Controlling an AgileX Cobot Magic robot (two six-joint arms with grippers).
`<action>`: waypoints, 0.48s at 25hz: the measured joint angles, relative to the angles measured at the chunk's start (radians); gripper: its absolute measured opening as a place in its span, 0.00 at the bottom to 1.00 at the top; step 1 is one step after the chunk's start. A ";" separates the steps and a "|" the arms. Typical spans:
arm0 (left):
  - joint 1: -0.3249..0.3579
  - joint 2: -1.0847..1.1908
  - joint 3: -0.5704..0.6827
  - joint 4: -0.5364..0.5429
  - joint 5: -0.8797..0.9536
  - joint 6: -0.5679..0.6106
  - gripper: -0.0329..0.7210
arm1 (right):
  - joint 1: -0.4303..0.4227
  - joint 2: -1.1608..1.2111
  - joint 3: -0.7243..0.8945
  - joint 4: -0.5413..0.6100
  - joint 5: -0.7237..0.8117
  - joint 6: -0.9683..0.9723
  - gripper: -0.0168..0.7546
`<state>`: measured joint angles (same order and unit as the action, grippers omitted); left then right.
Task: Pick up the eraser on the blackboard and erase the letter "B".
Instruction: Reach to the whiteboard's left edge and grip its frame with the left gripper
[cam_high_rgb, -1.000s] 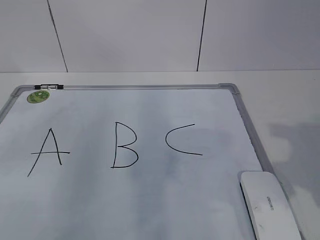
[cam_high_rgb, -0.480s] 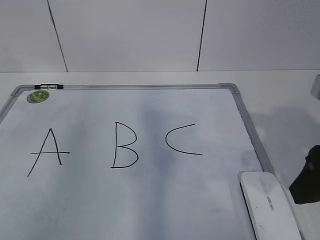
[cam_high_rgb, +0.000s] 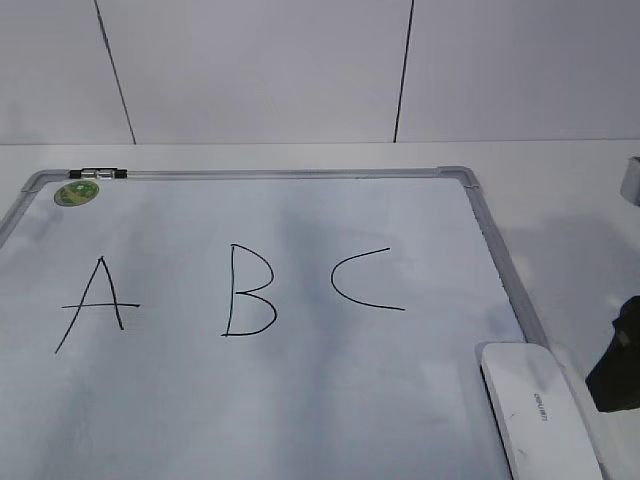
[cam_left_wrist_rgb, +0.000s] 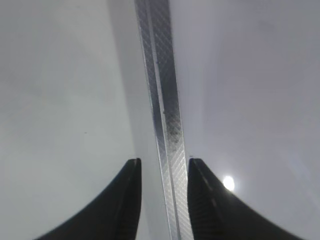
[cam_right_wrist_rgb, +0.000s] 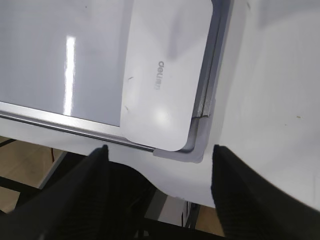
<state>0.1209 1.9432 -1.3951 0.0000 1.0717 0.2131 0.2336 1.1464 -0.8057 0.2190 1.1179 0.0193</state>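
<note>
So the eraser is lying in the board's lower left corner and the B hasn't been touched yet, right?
Not quite: the eraser lies in the lower right corner of the blackboard, as the exterior view shows. The rest stands: the letter "B" is whole and unsmeared.

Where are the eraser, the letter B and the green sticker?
eraser (cam_high_rgb: 538, 408), exterior view, middle of its white top.
letter B (cam_high_rgb: 231, 290), exterior view, on its upright stroke.
green sticker (cam_high_rgb: 76, 193), exterior view, its centre.
</note>
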 joint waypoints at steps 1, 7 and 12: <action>0.002 0.004 0.000 0.000 -0.002 0.001 0.35 | 0.000 0.000 0.000 0.000 0.000 0.000 0.65; 0.008 0.033 0.000 -0.010 -0.020 0.011 0.35 | 0.000 0.002 0.000 0.000 0.000 0.002 0.65; 0.008 0.039 0.000 -0.014 -0.049 0.018 0.35 | 0.000 0.002 0.000 -0.002 0.000 0.005 0.65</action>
<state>0.1289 1.9822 -1.3951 -0.0143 1.0223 0.2311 0.2336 1.1481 -0.8057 0.2169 1.1179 0.0244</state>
